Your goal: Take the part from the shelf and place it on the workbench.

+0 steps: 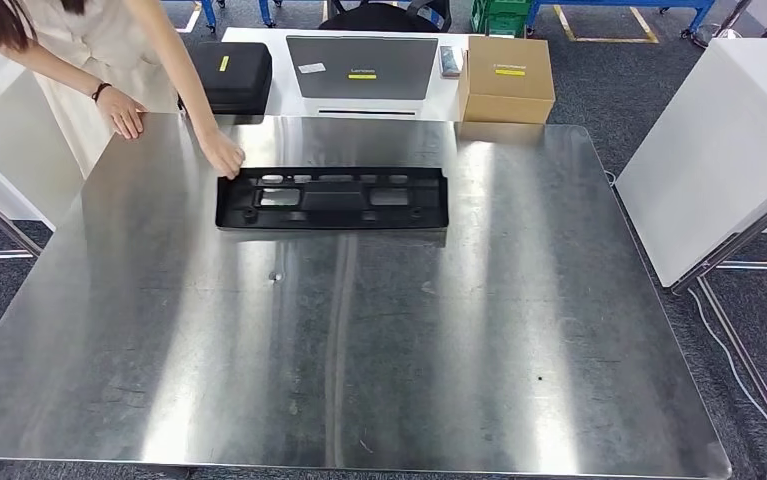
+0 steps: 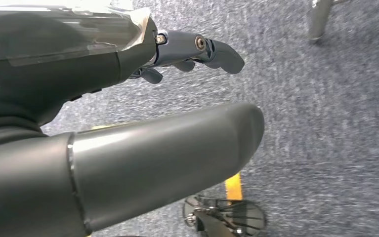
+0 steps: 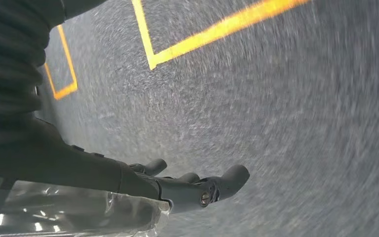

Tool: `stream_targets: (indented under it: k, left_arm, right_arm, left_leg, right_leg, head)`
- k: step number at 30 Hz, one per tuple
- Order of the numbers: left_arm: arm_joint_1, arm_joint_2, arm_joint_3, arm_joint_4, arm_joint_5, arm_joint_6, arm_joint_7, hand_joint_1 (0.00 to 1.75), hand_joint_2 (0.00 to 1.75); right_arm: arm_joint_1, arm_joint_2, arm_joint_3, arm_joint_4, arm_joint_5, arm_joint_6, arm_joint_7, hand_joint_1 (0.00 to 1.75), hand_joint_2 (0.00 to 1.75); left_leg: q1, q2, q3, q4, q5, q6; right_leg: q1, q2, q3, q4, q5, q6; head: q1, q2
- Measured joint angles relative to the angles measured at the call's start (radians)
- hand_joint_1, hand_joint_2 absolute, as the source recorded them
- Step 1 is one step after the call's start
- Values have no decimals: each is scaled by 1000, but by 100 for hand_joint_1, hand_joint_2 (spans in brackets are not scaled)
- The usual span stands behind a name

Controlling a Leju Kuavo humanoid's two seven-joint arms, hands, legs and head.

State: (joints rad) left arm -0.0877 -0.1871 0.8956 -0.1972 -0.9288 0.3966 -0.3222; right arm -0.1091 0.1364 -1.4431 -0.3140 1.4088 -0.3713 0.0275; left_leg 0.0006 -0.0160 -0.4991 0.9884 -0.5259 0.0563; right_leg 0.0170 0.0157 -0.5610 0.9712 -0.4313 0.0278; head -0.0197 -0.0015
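Workshop: steel workbench point(image 1: 519, 330), yellow floor markings point(image 3: 212, 32), grey carpet point(image 3: 301, 123).

The head view is bright and sharp; overhead light streaks pale vertical bands of glare across the steel workbench point(image 1: 379, 340), which mirrors the cardboard box point(image 1: 507, 78) behind it. The right wrist view shows the grey carpet point(image 3: 286, 123) smeared by swirling motion blur. The left wrist view is softer near its edges.

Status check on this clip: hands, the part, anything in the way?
Left hand and right hand hang over the floor, holding nothing. Black part lies flat on the workbench. A person's hand touches its far-left corner.
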Motion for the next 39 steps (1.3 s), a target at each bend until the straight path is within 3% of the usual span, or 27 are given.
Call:
stream_targets:
  k: [12, 16, 18, 20, 23, 24, 25, 26, 27, 29, 31, 34, 36, 38, 39]
  left_arm:
    - [5, 4, -5, 0, -10, -60, 101, 0, 0]
    - [7, 4, -5, 0, -13, -60, 108, 0, 0]
    - [7, 4, -5, 0, -15, -62, 110, 0, 0]
    - [7, 4, -6, 0, -20, -67, 110, 0, 0]
    - [9, 4, -8, 0, -25, -76, 109, 0, 0]
    - [10, 4, -9, 0, -26, -78, 109, 0, 0]
    - [11, 4, -9, 0, -26, -80, 109, 0, 0]
    - [11, 4, -9, 0, -26, -80, 109, 0, 0]
    - [11, 4, -9, 0, -27, -81, 109, 0, 0]
    - [11, 4, -10, 0, -31, -83, 108, 0, 0]
    - [11, 4, -13, 0, -38, -89, 104, 0, 0]
    - [11, 6, -22, 0, -45, -96, 100, 0, 0]
    - [11, 6, -26, 0, -48, -100, 99, 0, 0]
    - [11, 6, -28, 0, -52, -102, 98, 0, 0]
    - [11, 7, -28, 0, -53, -102, 98, 0, 0]
  right_arm:
    - [7, -2, 86, 80, 64, 57, 80, 0, 175]
    - [8, -1, 98, 87, 66, 60, 102, 0, 0]
    - [8, -1, 103, 89, 66, 62, 121, 0, 0]
    - [8, -1, 107, 90, 66, 62, 139, 0, 0]
    - [9, 0, 111, 91, 66, 61, 154, 0, 0]
    - [10, 0, 111, 91, 66, 60, 156, 0, 0]
    - [12, 0, 111, 91, 66, 60, 157, 0, 0]
    - [13, 0, 112, 91, 66, 60, 158, 0, 0]
    - [13, 0, 112, 92, 66, 59, 159, 0, 0]
    - [12, 0, 113, 92, 66, 58, 159, 0, 0]
    - [12, 2, 113, 93, 65, 56, 160, 0, 0]
    - [12, 4, 113, 93, 63, 51, 162, 0, 0]
    - [12, 6, 113, 93, 63, 48, 163, 0, 0]
    - [13, 7, 113, 93, 63, 46, 163, 0, 0]
    - [14, 7, 113, 93, 63, 46, 163, 0, 0]
  left_leg:
    - [-8, 0, 0, 1, 0, 1]
    - [-13, 0, 0, 2, 2, 7]
    - [-12, 2, 3, -3, 10, 16]
    - [-7, 6, 7, -13, 21, 27]
    - [-6, 13, 2, -16, 29, 32]
    - [-7, 15, 0, -16, 30, 32]
    - [-7, 16, -1, -15, 31, 30]
    - [-6, 16, -1, -14, 31, 28]
    - [-5, 16, 0, -13, 30, 25]
    - [-5, 14, -3, -8, 27, 13]
    - [-9, 12, -7, -1, 26, 0]
    - [-6, 10, -18, 17, 13, -17]
    - [0, 11, -48, 84, -42, -29]
    - [5, 12, -103, 212, -116, -38]
    - [7, 12, -125, 265, -137, -42]
  right_leg:
    - [-10, 0, 1, 0, 1, 1]
    - [-16, 0, 2, -1, 4, 5]
    - [-17, 0, -1, 2, 3, 11]
    - [-15, -2, -25, 52, -29, 7]
    - [-21, -4, -111, 253, -123, -1]
    - [-24, -4, -129, 303, -138, 3]
    - [-27, -4, -129, 314, -137, 11]
    - [-30, -5, -107, 283, -120, 21]
    - [-34, -6, -68, 215, -93, 32]
    - [-38, -8, 12, 73, -53, 41]
    - [-36, -6, 39, 20, -45, 30]
    - [-42, -4, 31, 19, -42, 7]
    - [-46, -7, 24, 16, -35, -11]
    - [-41, -10, 13, 17, -29, -23]
    - [-39, -12, 8, 17, -27, -25]
  head:
    - [0, 0]
    - [0, 0]
    - [0, 0]
    - [2, 0]
    - [6, 0]
    - [6, 0]
    - [7, 0]
    - [7, 0]
    - [7, 0]
    - [8, 0]
    - [7, 0]
    - [-1, 0]
    - [-6, 0]
    - [-8, 0]
    - [-7, 0]
